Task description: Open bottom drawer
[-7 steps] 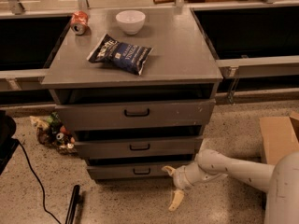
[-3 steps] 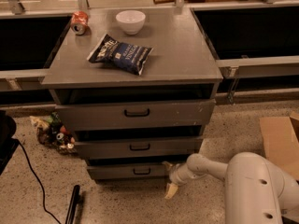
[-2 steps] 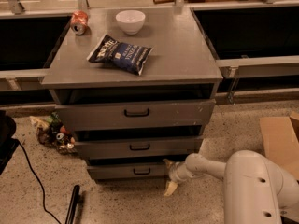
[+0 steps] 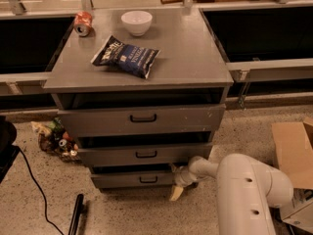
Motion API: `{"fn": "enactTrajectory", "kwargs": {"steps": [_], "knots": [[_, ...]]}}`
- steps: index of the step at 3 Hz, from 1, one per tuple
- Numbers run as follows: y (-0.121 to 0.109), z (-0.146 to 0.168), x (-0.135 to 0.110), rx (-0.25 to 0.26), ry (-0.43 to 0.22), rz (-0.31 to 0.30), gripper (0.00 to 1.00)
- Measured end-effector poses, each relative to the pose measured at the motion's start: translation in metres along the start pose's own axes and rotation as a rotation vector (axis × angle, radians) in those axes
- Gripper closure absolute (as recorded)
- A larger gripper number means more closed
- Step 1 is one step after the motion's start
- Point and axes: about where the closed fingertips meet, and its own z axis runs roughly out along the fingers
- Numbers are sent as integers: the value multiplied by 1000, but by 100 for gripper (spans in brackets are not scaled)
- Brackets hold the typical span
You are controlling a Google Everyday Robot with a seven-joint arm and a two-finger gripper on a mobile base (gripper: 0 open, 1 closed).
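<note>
Cream-coloured fingers of the gripper stand apart and empty, low beside the right end of the bottom drawer, with one tip aimed at the floor. The drawer sits at the cabinet's foot under the two larger fronts and stands ajar, with a dark gap above its front. Its black bar handle lies left of the gripper, but a clean pull here likely means closing on the top edge of the drawer front, then drawing straight out and level.
</note>
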Motion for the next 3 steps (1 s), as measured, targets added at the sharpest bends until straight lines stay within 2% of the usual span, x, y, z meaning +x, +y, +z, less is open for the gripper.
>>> {"fn": "enactTrajectory", "kwargs": {"steps": [1, 2, 3], "knots": [[-4, 18, 0, -38, 9, -15, 18], [13, 29, -11, -86, -7, -37, 41], [11, 23, -14, -86, -7, -37, 65]]}}
